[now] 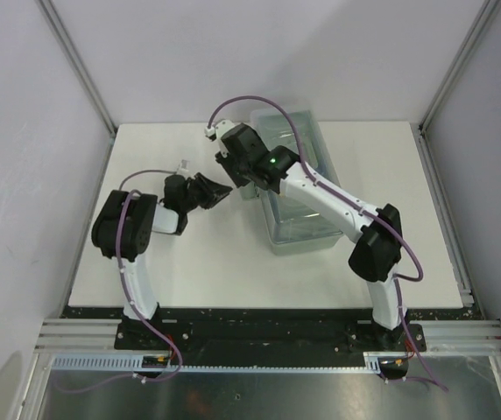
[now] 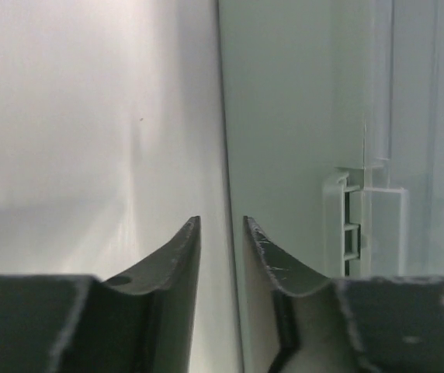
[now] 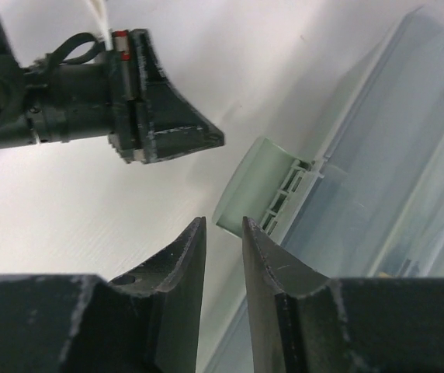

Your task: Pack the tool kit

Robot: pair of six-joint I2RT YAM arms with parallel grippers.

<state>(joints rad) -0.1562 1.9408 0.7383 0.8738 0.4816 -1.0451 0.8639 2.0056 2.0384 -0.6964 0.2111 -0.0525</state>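
The grey-green toolbox [image 1: 299,188] with its translucent lid down stands on the white table, right of centre. No loose tools show. My left gripper [image 1: 224,194] is just left of the box's left wall [image 2: 284,116], its jaws nearly together and empty [image 2: 222,221]; a latch [image 2: 362,225] shows to the right. My right gripper [image 1: 227,169] hovers above the box's left edge, its jaws nearly together and empty [image 3: 223,220], over a pale green latch [image 3: 257,190] beside the lid [image 3: 408,155]. The left gripper [image 3: 206,140] shows in the right wrist view.
The white table [image 1: 172,271] is ringed by grey walls and metal rails. The two grippers are close together at the box's left side. The right arm [image 1: 338,206] lies across the box lid.
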